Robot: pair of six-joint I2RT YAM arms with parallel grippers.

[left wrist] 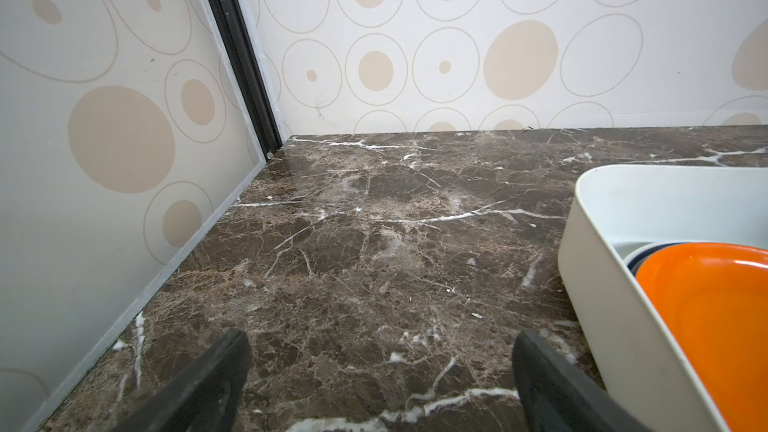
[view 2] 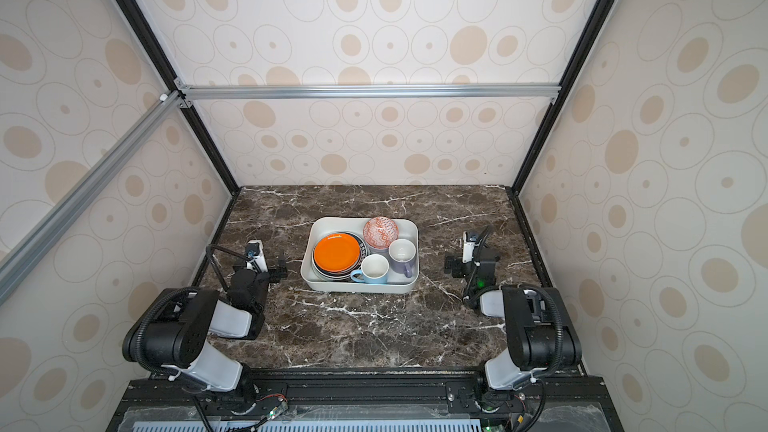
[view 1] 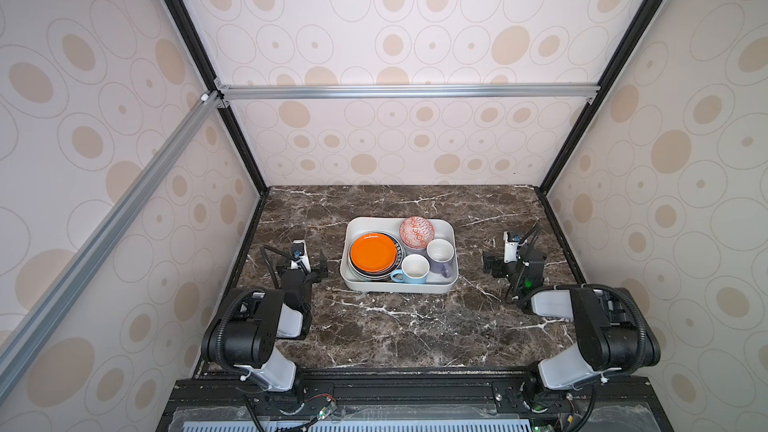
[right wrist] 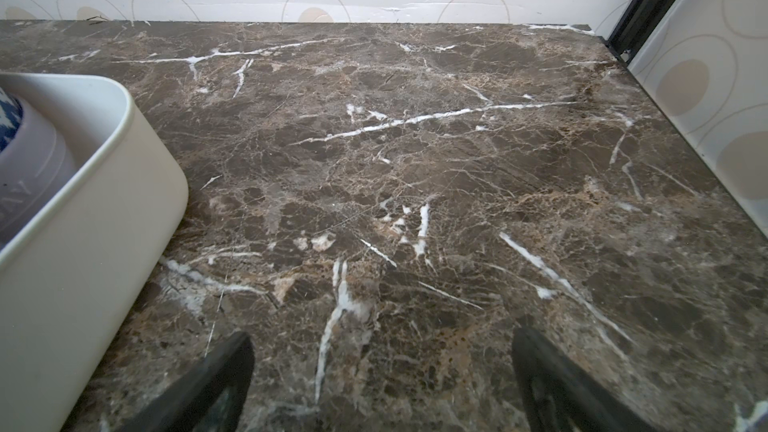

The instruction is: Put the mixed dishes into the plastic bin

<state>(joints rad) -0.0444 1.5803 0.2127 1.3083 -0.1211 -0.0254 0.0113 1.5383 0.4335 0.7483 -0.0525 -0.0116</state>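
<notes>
Dishes (view 1: 372,252) all in bin (view 1: 374,224), which sits between left tool (left wrist: 382,347) and right tool (right wrist: 382,347), both spread apart and empty, left slightly nearer.

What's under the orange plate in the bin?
A stack of other plates: only their rims show around the orange plate, one dark with white marks. Their faces and exact count are covered. The stack sits in the white bin.

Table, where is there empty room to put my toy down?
Bare table lies in front of the plastic bin, and behind it up to the back wall. Side strips are narrower. Inside the bin it's crowded with dishes.
</notes>
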